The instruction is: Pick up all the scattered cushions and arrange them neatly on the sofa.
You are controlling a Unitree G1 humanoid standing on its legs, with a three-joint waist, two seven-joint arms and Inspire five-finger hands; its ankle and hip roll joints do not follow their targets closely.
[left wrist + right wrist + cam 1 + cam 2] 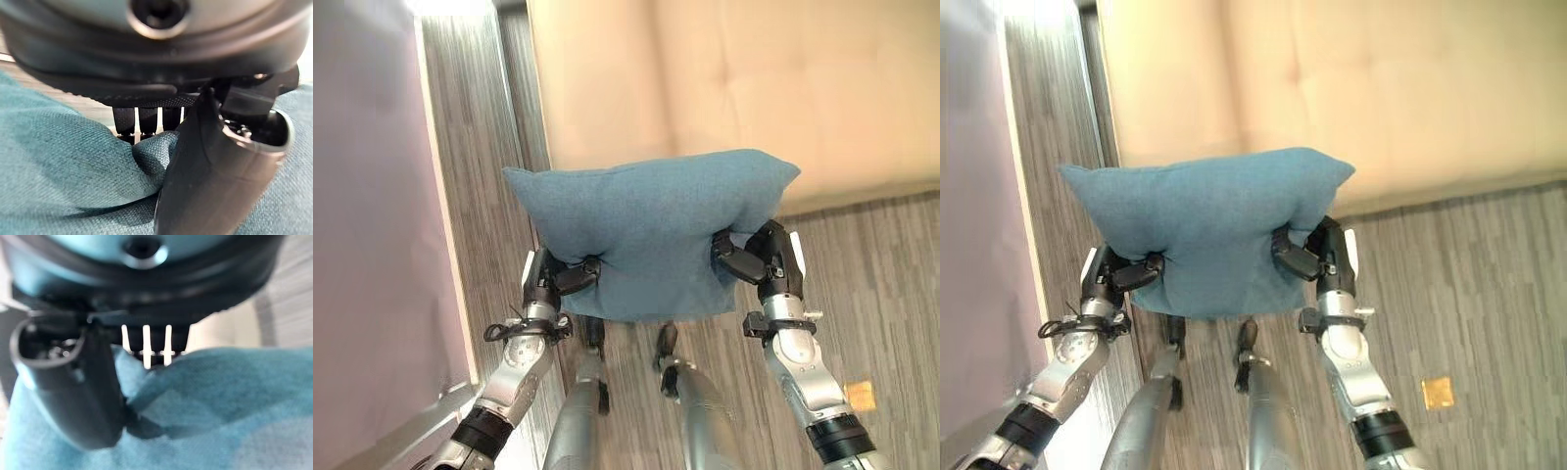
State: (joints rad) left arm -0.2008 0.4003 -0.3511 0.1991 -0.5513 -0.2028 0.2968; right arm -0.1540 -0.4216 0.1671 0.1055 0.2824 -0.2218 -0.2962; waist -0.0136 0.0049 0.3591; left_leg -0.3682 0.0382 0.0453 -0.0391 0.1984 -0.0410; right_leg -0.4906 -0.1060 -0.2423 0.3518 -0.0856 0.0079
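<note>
My blue cushion [651, 220] is plump and creased where I grip it, held up off the floor just before the beige sofa [754, 78]. My left hand [556, 277] and right hand [756, 257] each pinch a lower side of it, thumb against fingers.

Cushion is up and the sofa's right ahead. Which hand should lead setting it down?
Neither clearly; probably both together. The left hand and right hand each pinch a lower side of the blue cushion, held off the floor before the beige sofa. The right hand sits slightly nearer the sofa's seat.
</note>
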